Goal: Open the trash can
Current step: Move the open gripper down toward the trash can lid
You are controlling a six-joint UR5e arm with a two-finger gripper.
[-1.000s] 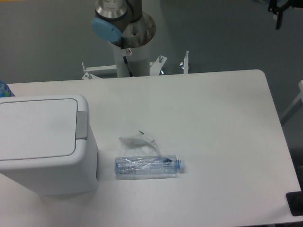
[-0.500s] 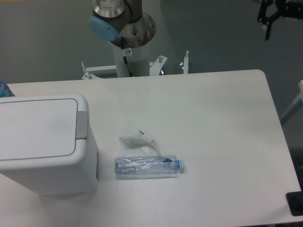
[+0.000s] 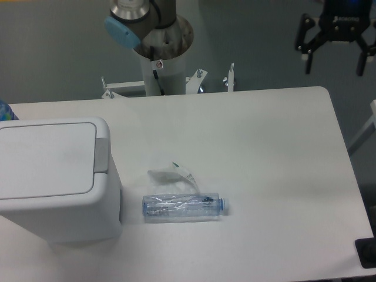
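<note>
Nearest the camera, at the lower right corner of the view, a small dark block (image 3: 365, 254) sits at the edge of the white counter (image 3: 276, 153). Just up from the front edge, a clear crushed bottle (image 3: 183, 207) lies on its side, its blue-ringed neck pointing right, with a scrap of clear wrapper (image 3: 174, 174) lying on the counter just behind it. Left of the bottle and apart from it stands the trash can (image 3: 56, 179), a large white boxy bin with rounded corners that runs off the left edge of the view; its flat lid (image 3: 46, 158) lies shut and level, and the grey push tab (image 3: 101, 154) sits along the lid's right side, facing the middle of the counter. A sliver of something blue (image 3: 4, 110) shows behind the bin at the far left. Beyond the bottle the counter top is plain white and matte, with rounded corners. Past its far edge rises the arm's white pedestal (image 3: 163, 69), flanked by bolted brackets, with a light blue joint cap (image 3: 122, 31) above it. Behind all this the room is a flat grey floor. High at the upper right, over that floor and beyond the counter's far right corner, hangs the claw (image 3: 333, 61), its two dark fingers (image 3: 308, 54) spread wide and pointing down, holding nothing, well apart from the trash can
</note>
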